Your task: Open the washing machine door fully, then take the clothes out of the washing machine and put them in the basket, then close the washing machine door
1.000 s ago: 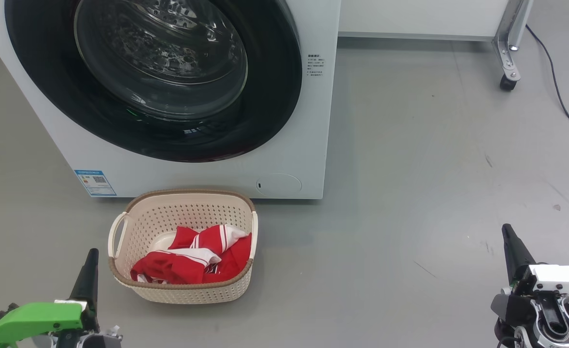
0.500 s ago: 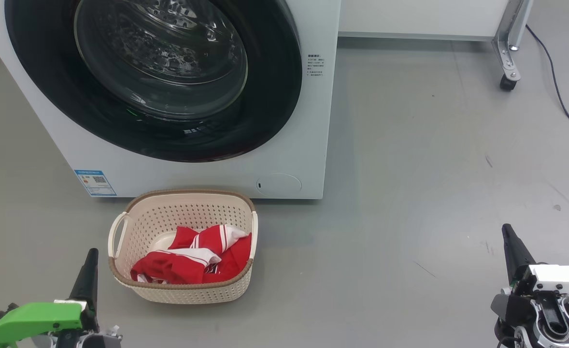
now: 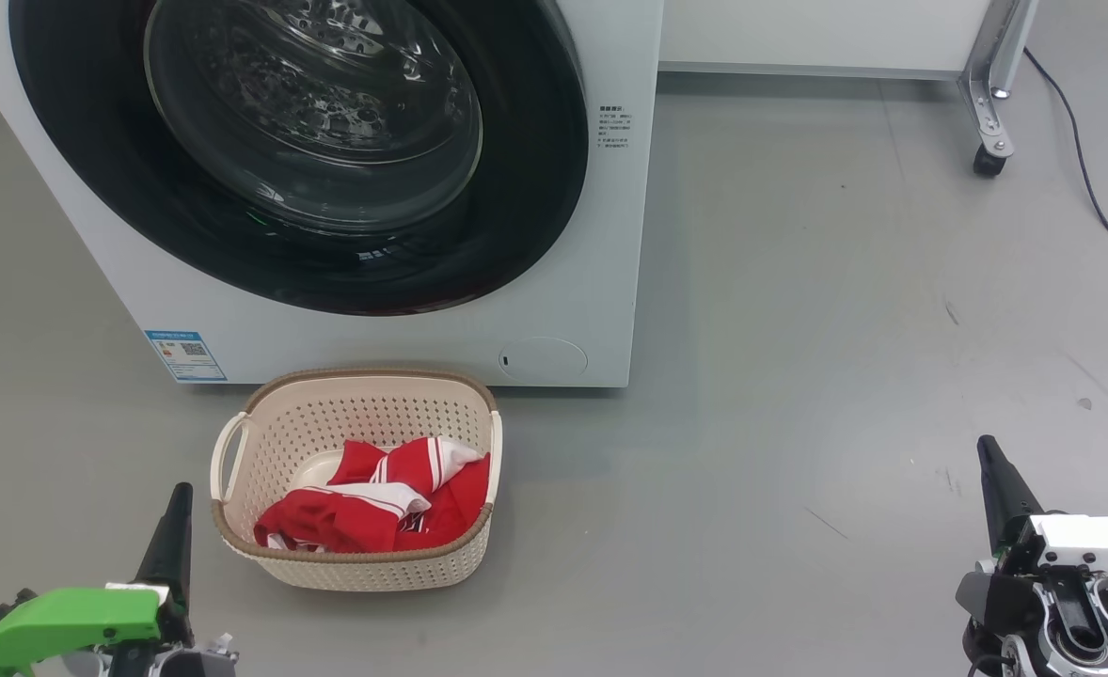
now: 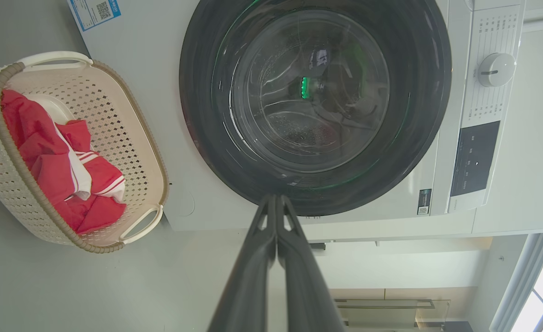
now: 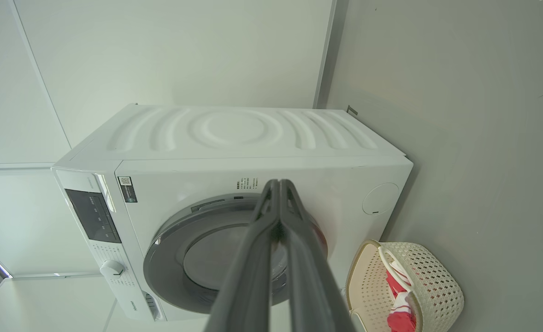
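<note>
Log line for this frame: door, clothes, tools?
door: shut | clothes: in basket | left tool: shut, empty | right tool: shut, empty | status: task looks complete

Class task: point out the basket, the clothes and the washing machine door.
basket (image 3: 375, 570), head view, near perforated wall.
clothes (image 3: 319, 522), head view, red fabric.
washing machine door (image 3: 528, 188), head view, glossy black rim.

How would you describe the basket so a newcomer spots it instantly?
Find the big white washing machine with the round black door. On the grey floor just in front of it sits the basket: small, cream, perforated plastic, brown rim. It alone holds red-and-white clothes.
</note>
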Controlling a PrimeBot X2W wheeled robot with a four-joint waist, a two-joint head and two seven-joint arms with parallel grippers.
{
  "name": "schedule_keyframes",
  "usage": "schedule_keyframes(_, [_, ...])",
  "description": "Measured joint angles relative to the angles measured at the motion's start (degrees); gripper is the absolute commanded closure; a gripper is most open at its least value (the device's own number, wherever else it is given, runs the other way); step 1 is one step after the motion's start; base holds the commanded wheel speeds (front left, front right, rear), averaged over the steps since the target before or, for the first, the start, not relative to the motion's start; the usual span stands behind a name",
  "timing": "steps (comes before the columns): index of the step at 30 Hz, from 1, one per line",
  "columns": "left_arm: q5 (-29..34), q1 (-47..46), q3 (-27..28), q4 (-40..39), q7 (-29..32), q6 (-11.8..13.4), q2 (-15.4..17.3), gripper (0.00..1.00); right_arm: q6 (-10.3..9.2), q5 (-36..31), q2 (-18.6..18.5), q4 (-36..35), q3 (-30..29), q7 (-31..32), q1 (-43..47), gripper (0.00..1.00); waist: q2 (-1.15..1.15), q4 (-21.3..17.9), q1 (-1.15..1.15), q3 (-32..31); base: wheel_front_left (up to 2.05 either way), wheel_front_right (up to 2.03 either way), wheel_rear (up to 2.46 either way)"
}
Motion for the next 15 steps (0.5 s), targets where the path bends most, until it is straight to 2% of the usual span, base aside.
schedule_keyframes(15, [0.00,0.00,0.07,-0.03,0.01,0.00,0.00,1.00,0.00,0.00,0.00,0.00,0.00,0.00,0.00,1.00,0.00,0.00,0.00,0.00,0.00,0.00,0.00])
